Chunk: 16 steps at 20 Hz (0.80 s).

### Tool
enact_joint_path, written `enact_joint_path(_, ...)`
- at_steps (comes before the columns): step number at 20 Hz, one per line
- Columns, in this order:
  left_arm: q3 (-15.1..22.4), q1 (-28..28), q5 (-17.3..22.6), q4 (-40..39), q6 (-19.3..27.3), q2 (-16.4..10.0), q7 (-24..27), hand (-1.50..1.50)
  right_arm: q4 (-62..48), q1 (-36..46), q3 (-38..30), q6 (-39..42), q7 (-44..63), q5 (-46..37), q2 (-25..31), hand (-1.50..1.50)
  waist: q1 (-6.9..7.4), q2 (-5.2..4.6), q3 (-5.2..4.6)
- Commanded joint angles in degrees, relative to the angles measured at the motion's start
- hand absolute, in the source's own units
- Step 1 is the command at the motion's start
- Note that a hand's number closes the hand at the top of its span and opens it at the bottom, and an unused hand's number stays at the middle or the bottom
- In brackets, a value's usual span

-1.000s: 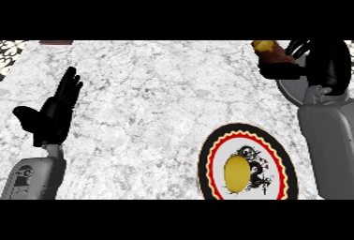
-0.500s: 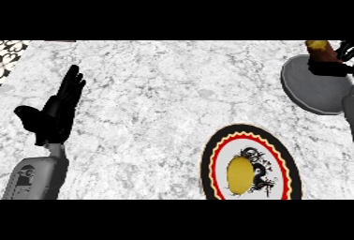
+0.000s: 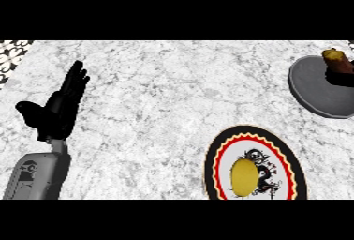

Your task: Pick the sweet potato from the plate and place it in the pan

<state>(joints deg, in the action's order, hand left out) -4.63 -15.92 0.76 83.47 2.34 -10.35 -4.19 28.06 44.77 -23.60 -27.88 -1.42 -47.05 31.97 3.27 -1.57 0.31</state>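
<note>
White-and-grey marbled counter (image 3: 173, 93) fills the head view, with a strip of black-and-white patterned tile (image 3: 14, 54) showing at the upper left corner. At the left edge the grey left forearm (image 3: 38, 173) comes up from the bottom of the view and ends in the left hand (image 3: 61, 108). This hand rests over the counter with its fingers straight and pointing away from the robot, thumb spread to the left, grasping nothing. Well to its right, at the lower edge, lies the plate (image 3: 216, 161), round with a black rim and a red-and-yellow zigzag band. A yellow oval (image 3: 243, 176) shows on its white face beside a dark figure motif. Up and to the right, well apart from the plate, sits the grey pan (image 3: 318, 93), cut off by the right edge of the view. The sweet potato (image 3: 334, 55) stands over the pan's far side, its pale yellow end uppermost. Just beneath it the right hand (image 3: 343, 71) is only partly in view at the edge, and it appears to be wrapped round the sweet potato's lower end.
</note>
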Motion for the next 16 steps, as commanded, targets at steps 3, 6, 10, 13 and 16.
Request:
enact_joint_path(3, 0.8, 0.2, 0.1, 0.5, -0.4, 0.6, 0.1, 0.00, -10.2, 1.8, -5.8, 7.9, -3.9, 6.8, 0.7, -1.50, 0.95, -0.30, 0.13)
enact_joint_path(6, 0.5, -0.8, -0.2, 1.2, 0.1, 0.3, -1.0, 0.00, -13.0, 2.4, -7.8, 14.7, -6.9, 9.7, 0.7, -1.50, 0.95, -0.23, 0.16)
enact_joint_path(10, 0.9, 1.1, -0.6, 1.0, 0.0, 0.5, -0.3, 0.00, -15.5, 0.9, -8.8, 14.8, -12.8, 10.4, 1.7, -1.50, 0.63, -0.07, 0.08)
enact_joint_path(13, 0.7, 1.3, -0.9, -0.5, 0.0, 0.6, 1.4, 0.00, -14.3, 1.3, -10.9, 13.2, -17.9, 12.5, 2.3, -1.50, 0.15, -0.06, 0.06)
enact_joint_path(16, -0.5, -1.1, -0.5, 0.2, 1.4, 0.3, -2.0, 0.00, -12.5, 0.5, -15.6, 12.6, -23.3, 17.6, 2.2, -1.50, -1.16, 0.53, 0.03)
